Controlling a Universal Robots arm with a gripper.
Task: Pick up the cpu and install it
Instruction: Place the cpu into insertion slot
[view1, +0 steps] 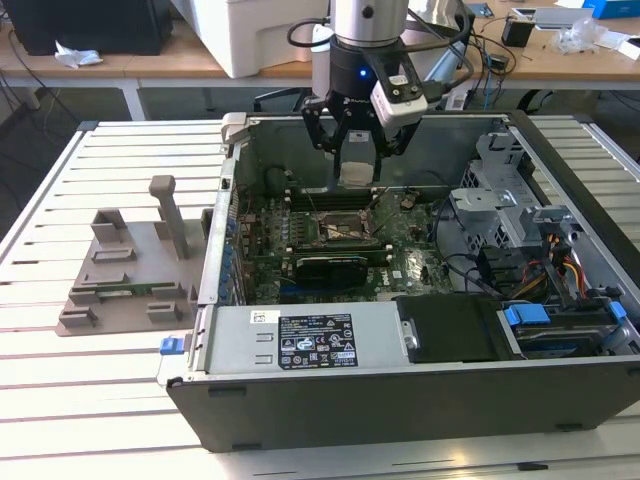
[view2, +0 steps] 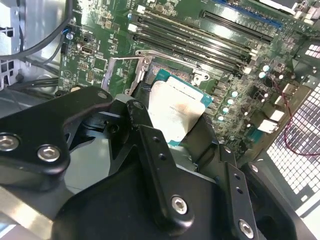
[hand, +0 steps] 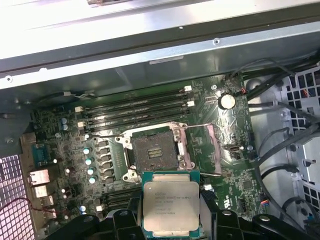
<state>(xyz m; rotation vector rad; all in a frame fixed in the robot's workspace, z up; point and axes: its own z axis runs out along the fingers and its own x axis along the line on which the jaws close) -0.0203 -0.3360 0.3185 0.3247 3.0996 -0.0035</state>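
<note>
Gripper closed on opposite edges of the cpu, holding it clear of, and just beside, the uncovered socket on the motherboard inside the computer case

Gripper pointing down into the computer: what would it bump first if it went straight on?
Likely the green motherboard, at or near the open socket. The cpu clamped in the gripper would touch first, though depth is hard to judge.
</note>
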